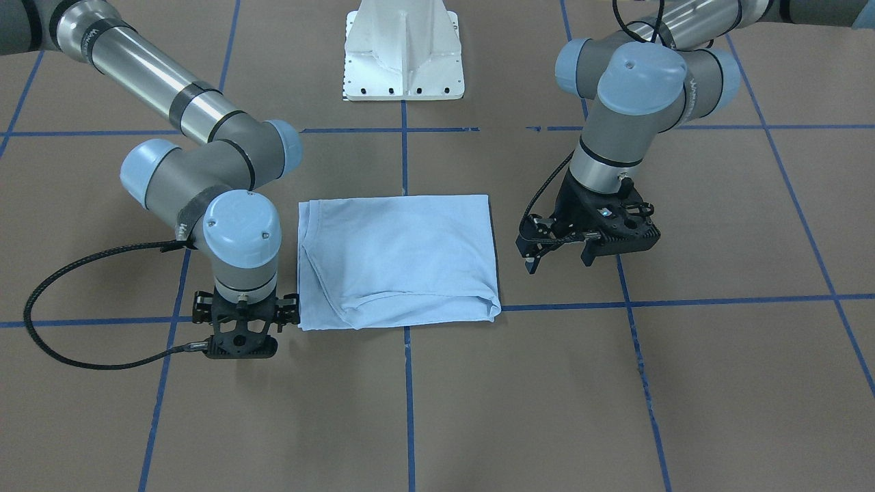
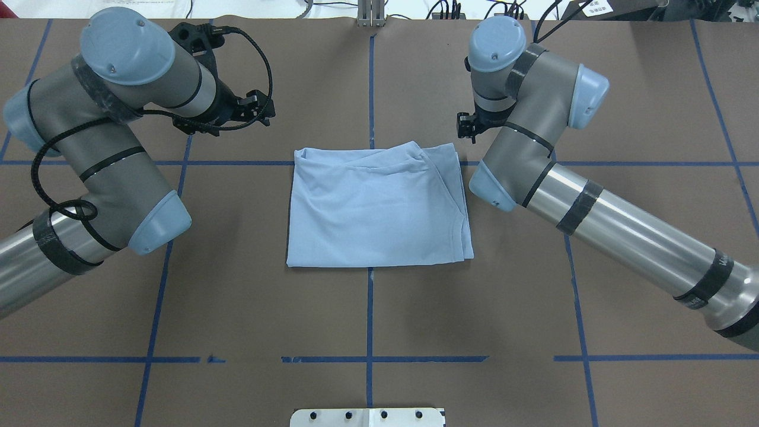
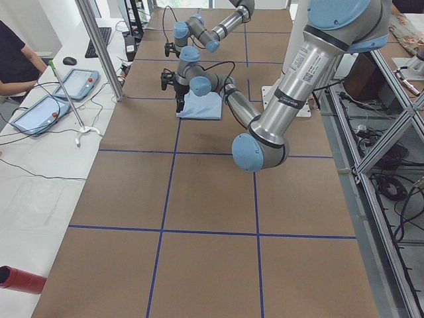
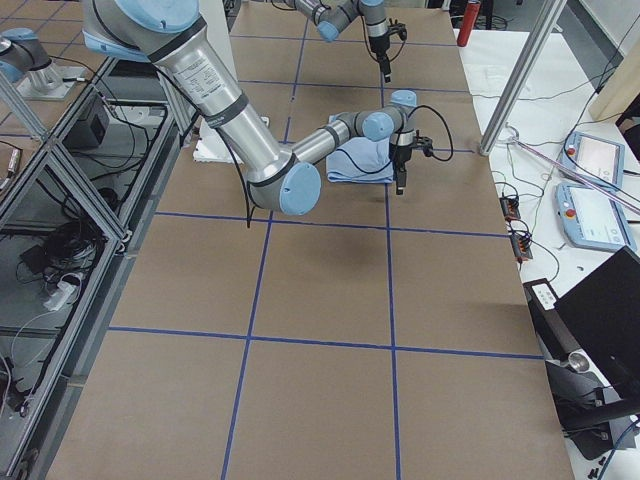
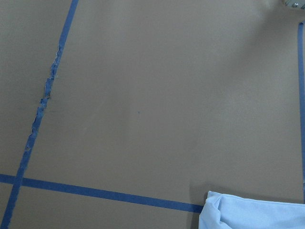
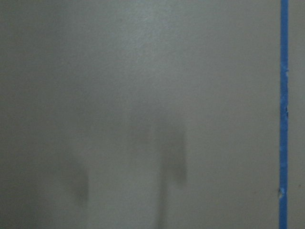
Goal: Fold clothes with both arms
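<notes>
Taking twelve o'clock as straight away from my base across the table [image 2: 237, 308]: my left gripper [image 1: 560, 258] hangs at about ten o'clock from the T-shirt [image 2: 379, 207], tilted, its fingers spread wide and holding nothing. The T-shirt lies at the middle of the table, folded into a neat rectangle with a puffy, layered edge on its twelve o'clock side. My right gripper [image 1: 240, 328] points down at about two o'clock, just beside the shirt's far corner. Its fingertips sit under my own wrist, but they are spread wide.

I judge the folding nearly done. If one more fold is wanted, both grippers must drop onto the two twelve o'clock corners, pinch every layer together, and carry that edge evenly toward six.

The front-facing view shows my left jaws apart, where the overhead view gives only a cluttered outline. My left wrist camera catches a shirt corner at its five o'clock. My right wrist camera shows only bare table, a tape line [image 6: 284, 95] and soft shadows. No view shows the chest print.
</notes>
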